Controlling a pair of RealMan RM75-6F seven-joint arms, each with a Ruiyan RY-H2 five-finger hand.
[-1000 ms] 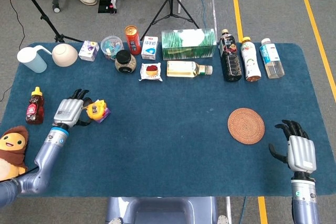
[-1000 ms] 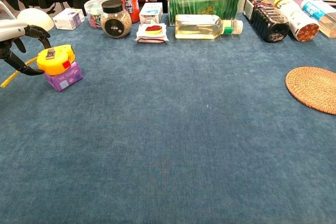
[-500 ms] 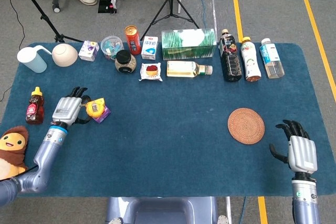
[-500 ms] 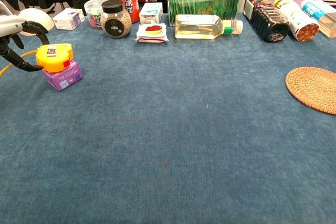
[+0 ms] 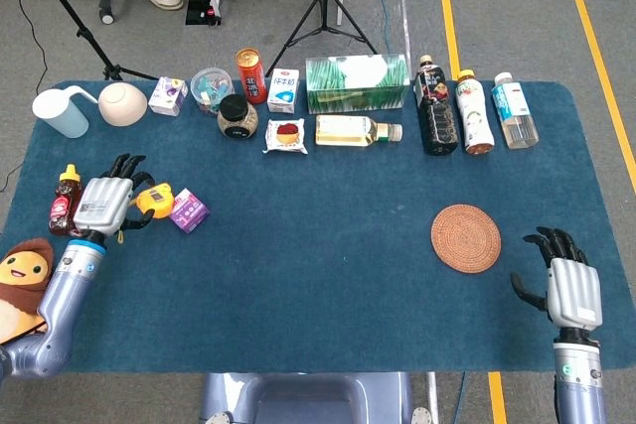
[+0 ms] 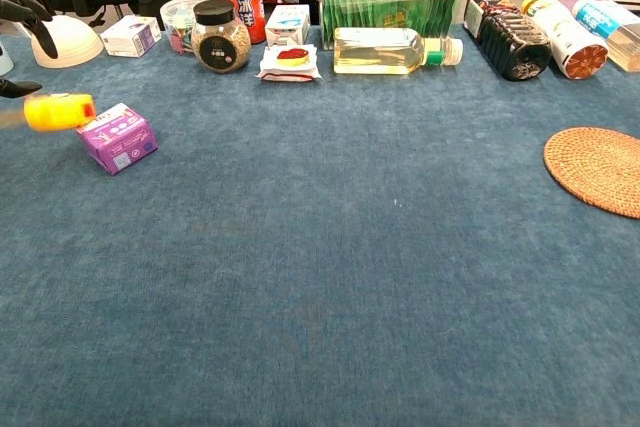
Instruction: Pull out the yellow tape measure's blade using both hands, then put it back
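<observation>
Blue cloth covers the big table, with bottles and boxes lined along its far edge. Near the left edge, the left hand holds the yellow tape measure. A moment ago the tape measure sat on top of the little purple box; now it is lifted off and sits just left of it. The blade is not pulled out yet. By the near right corner, the right hand waits with fingers apart, holding nothing, and has not moved. It seems the right hand must come over next.
</observation>
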